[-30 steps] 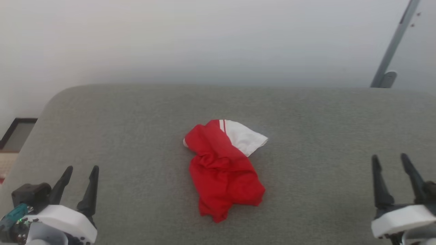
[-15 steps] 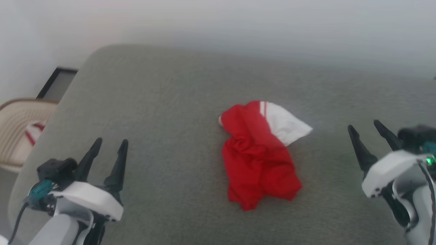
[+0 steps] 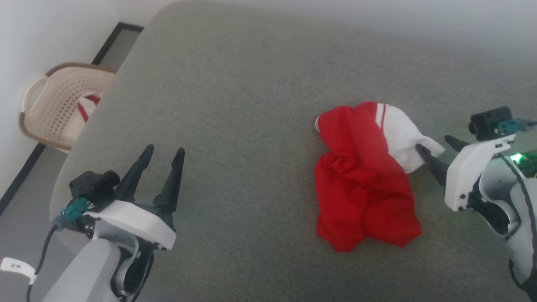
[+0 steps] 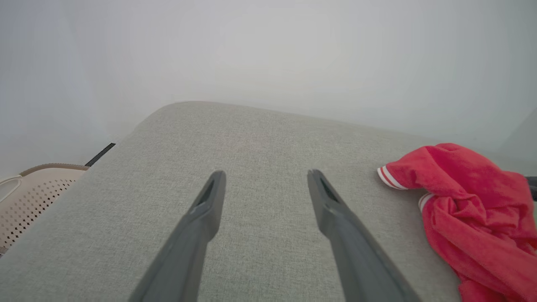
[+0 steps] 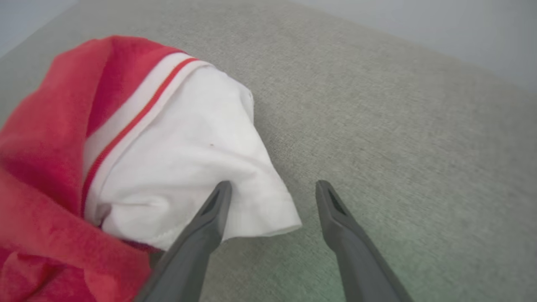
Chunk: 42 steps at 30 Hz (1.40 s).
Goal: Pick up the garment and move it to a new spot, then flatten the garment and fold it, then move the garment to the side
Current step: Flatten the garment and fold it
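Observation:
The garment (image 3: pixel 365 184) lies crumpled on the grey cushioned surface (image 3: pixel 235 96), a red heap with one white sleeve (image 3: pixel 402 134) sticking out toward the right. My right gripper (image 3: pixel 436 144) is open at the sleeve's edge; in the right wrist view one finger lies over the white sleeve (image 5: pixel 188 155) and the other stands over bare fabric, the gripper (image 5: pixel 270 184) straddling the sleeve's corner. My left gripper (image 3: pixel 164 152) is open at the lower left, well apart from the garment (image 4: pixel 470 214), with nothing between its fingers (image 4: pixel 264 174). The lettering is hidden in the folds.
A beige perforated basket (image 3: pixel 54 105) stands on the floor left of the surface, with a red-striped white cloth (image 3: pixel 87 105) in it. The surface's rounded left edge drops off near my left arm. A pale wall lies behind.
The head camera has swung down and to the left, bringing the basket into sight. My right gripper has moved in to the white sleeve's edge. The garment lies as before.

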Motion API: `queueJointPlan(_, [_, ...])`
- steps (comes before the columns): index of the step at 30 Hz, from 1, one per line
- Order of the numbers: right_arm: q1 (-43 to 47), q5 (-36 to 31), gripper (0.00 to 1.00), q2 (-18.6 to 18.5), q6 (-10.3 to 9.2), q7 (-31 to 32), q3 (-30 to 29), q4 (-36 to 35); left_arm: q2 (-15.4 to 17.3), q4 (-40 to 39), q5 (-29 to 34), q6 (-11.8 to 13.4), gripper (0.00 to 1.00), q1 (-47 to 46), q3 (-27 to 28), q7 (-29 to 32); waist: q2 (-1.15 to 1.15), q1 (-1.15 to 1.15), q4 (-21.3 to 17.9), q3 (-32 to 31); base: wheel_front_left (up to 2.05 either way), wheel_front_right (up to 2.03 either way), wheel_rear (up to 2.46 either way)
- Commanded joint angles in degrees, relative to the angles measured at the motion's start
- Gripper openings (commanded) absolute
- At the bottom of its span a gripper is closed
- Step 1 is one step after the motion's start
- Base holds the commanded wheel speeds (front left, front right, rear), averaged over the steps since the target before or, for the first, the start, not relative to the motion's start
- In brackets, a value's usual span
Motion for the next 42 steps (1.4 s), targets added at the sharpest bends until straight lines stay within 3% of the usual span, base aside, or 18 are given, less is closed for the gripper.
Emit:
queueJointPlan(1, [-1.14, 0.94, 1.00, 0.08, -0.01, 0.50, 0.23, 0.75, -0.40, 0.41, 0.60, -0.39, 1.00, -0.95, 0.15, -0.18, 0.00, 0.00, 1.03, 1.10, 0.00, 0.00, 0.00])
queueJointPlan(5, [-4.03, 2.67, 1.00, -0.20, -0.01, 3.33, 2.22, 4.68, -1.59, 1.87, 1.20, -1.66, 1.00, -2.05, 0.67, -0.24, 0.00, 0.00, 1.76, 2.07, 0.00, 0.00, 0.00])
queueJointPlan(6, [-4.78, 2.57, 0.31, -0.40, -0.01, 3.63, 2.76, 5.48, -1.83, 2.17, 1.39, -1.93, 1.00, -2.23, 0.93, -0.24, 0.00, 0.00, 1.86, 2.20, 0.00, 0.00, 0.00])
queueJointPlan(7, [-5.48, 2.42, 0.00, -0.50, -0.01, 3.34, 3.04, 6.15, -2.12, 2.45, 1.44, -2.13, 1.00, -2.22, 1.22, -0.25, 0.00, 0.00, 1.94, 2.32, 0.00, 0.00, 0.00])
queueJointPlan(14, [-7.97, 4.56, 0.00, -0.80, -0.01, 0.68, 4.17, 7.38, -3.13, 4.28, 2.39, -3.46, 1.00, -1.74, 3.29, -0.26, 0.00, 0.00, 1.22, 1.42, 0.00, 0.00, 0.00])
queueJointPlan(22, [-4.75, 7.73, 0.00, -4.07, -0.01, -0.79, 2.21, 1.31, -2.92, 5.11, 3.69, -4.37, 1.00, -0.39, 5.30, -0.26, 0.00, 0.00, -1.96, -1.21, 0.00, 0.00, 0.00])
queueJointPlan(33, [8.20, 8.39, 0.00, -10.92, -0.01, 2.55, -7.72, -6.75, -1.91, 5.85, 3.99, -4.91, 1.00, 1.11, 6.27, -0.27, 0.00, 0.00, -6.75, -4.16, 0.00, 0.00, 0.00])
queueJointPlan(42, [23.35, 7.42, 0.00, -10.82, -0.01, 6.83, -17.62, -8.06, -1.30, 6.58, 3.39, -5.19, 1.00, 0.96, 5.65, 0.20, 0.00, 0.00, -8.82, -5.36, 0.00, 0.00, 0.00])
